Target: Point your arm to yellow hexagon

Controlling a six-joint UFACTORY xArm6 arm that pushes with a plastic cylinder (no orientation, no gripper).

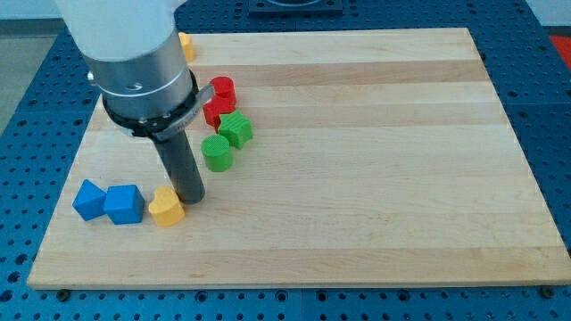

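The yellow hexagon [186, 45] lies at the view's top left, near the board's far edge, partly hidden behind my arm's grey body. My tip [190, 197] rests on the board at the lower left, far below the hexagon. It sits just right of a yellow heart-shaped block [166, 208] and looks to be touching it or nearly so.
Two blue blocks [89, 200] [124, 204] lie left of the yellow heart. A red cylinder [222, 90] and a red block [218, 111] sit above a green star-like block [235, 129] and a green cylinder [216, 152]. The wooden board's [375, 160] left edge is close.
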